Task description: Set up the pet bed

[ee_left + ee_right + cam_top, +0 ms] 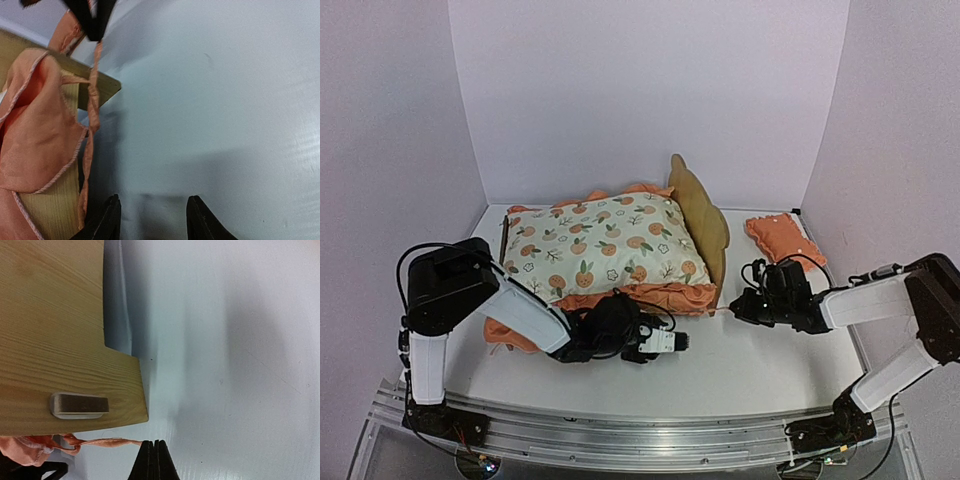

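Bed sat mid-frame in top view, headboard at its right end, w/ orange-print pad piled on it. Pillow lay on table just right of headboard. L gripper was low centre by bed's near edge, jaws apart, nothing between. R gripper was at bed's right corner, jaws shut. A frill strand reached its tips; pinched or not, couldn't tell.

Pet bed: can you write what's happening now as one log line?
pet bed: mattress pad on it | pillow: apart, beyond the headboard | left gripper: open, by pad's near edge | right gripper: shut, low by headboard
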